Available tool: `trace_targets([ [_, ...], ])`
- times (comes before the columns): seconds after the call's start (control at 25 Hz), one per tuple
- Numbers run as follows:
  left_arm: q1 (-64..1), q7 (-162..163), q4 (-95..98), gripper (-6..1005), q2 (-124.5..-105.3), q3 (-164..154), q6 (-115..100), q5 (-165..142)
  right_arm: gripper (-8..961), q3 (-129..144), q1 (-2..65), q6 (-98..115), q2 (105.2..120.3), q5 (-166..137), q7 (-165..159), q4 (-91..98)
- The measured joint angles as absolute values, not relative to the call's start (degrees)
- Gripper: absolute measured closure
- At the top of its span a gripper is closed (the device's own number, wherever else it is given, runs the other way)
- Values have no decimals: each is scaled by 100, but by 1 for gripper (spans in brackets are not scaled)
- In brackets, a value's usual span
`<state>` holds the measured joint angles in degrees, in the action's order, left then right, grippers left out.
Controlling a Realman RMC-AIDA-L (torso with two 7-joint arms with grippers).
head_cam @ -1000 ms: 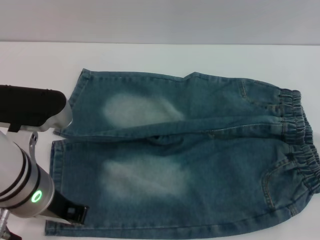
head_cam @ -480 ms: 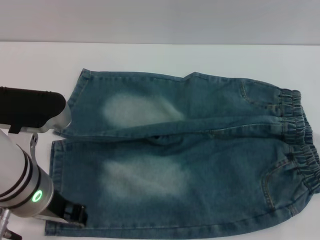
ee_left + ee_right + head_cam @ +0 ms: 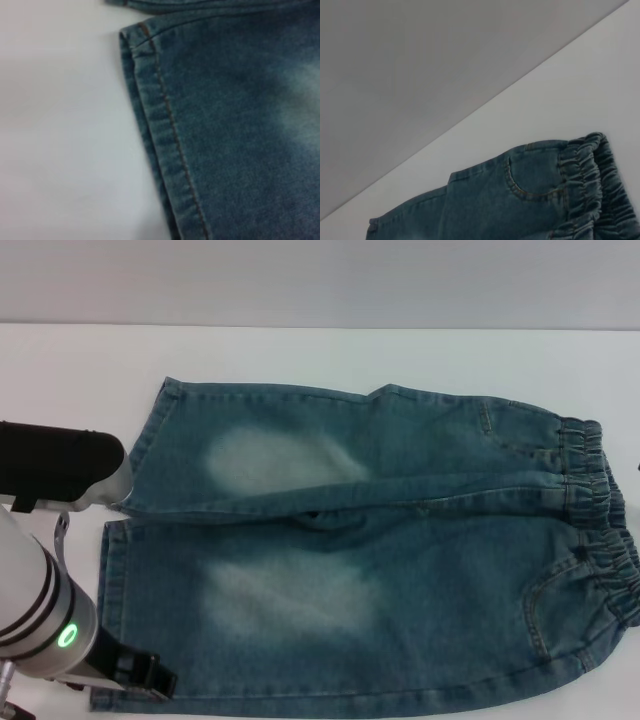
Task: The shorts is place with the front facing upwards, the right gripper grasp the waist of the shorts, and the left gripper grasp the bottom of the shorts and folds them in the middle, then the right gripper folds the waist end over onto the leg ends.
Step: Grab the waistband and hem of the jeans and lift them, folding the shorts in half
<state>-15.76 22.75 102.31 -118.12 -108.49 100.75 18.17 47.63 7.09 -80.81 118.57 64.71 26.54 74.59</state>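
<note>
The blue-green denim shorts (image 3: 400, 540) lie flat and front up on the white table (image 3: 70, 370), with pale patches on both thighs. The ruffled waist (image 3: 600, 530) is at the right and the bottom of the shorts, the two leg ends (image 3: 112, 570), at the left. My left gripper (image 3: 140, 676) sits low at the near leg's hem corner, under its silver arm with the green ring. The left wrist view looks close at that stitched hem (image 3: 162, 135). The waistband (image 3: 590, 175) and a pocket seam show in the right wrist view. The right gripper itself is out of view.
A grey wall (image 3: 320, 280) rises behind the table's far edge. Bare white table surface (image 3: 60, 150) lies to the left of the leg hems and beyond the shorts. A black forearm section (image 3: 50, 465) of my left arm hangs over the table beside the far leg.
My left arm has shifted slightly left and toward the table's near edge, taking its gripper lower along the near leg hem. The shorts have not moved.
</note>
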Motion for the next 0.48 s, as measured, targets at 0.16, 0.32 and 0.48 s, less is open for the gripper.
trace_targets([
  [0.16, -1547, 2259, 10166, 162, -11819, -10831, 10072, 1762, 201, 4764, 730, -8091, 11857, 6469, 2652, 7459],
  [0.32, -1552, 2243, 10121, 161, -11821, -10807, 10055, 1813, 202, 4763, 745, -8097, 11857, 6469, 2650, 7455],
  [0.48, -1553, 2244, 10095, 163, -11821, -10800, 10037, 1815, 203, 4763, 748, -8098, 11857, 6469, 2648, 7462],
])
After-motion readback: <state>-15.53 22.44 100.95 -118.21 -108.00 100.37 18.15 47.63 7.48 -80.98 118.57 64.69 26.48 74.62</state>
